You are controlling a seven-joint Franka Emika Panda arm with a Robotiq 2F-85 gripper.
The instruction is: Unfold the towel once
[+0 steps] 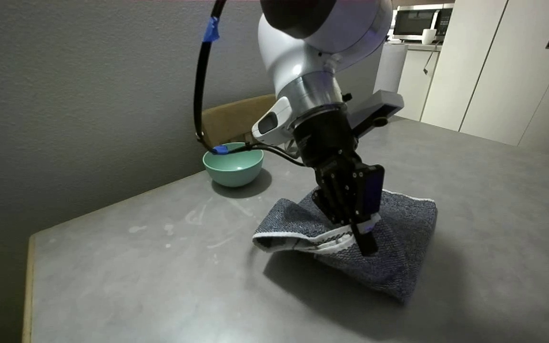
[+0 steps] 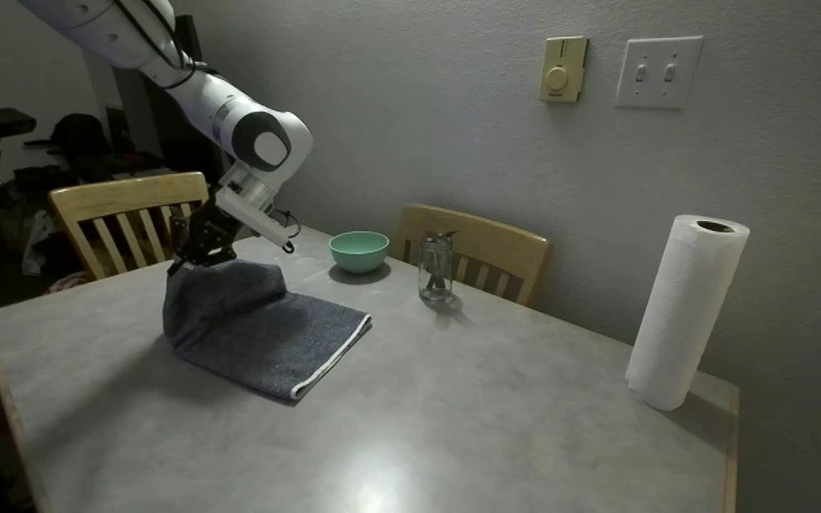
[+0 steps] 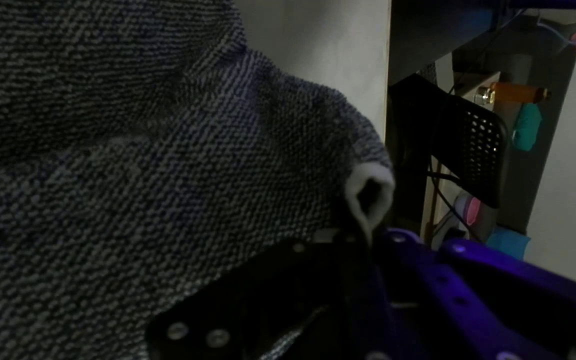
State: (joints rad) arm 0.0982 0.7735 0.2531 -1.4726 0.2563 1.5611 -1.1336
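One edge of a dark blue-grey towel (image 2: 289, 342) is held above a grey table (image 2: 496, 427), pinched near its white hem (image 1: 281, 235) by a Robotiq gripper (image 3: 363, 242) whose fingers (image 1: 366, 244) are closed on the cloth. The rest of the towel is spread on the tabletop, apparently in folded layers, with a pale-trimmed end (image 2: 332, 356) laid flat well apart from the gripper. A small loop of hem is seen at the fingertips in the wrist view; how many layers are caught cannot be told. Beside the grip, a corner of the raised flap is left sagging, and a striped border is shown on its underside in an exterior view.

The middle of the single unfolding is judged to be in hand: the flap is up, but not yet laid over. Next, it is judged, the held edge should be carried away from the flat portion, toward the table's end by a slatted wooden chair (image 2: 129, 189), lowered until the cloth lies smooth, and only then let go. A green bowl (image 2: 359, 252) is set near the towel, not touching it.
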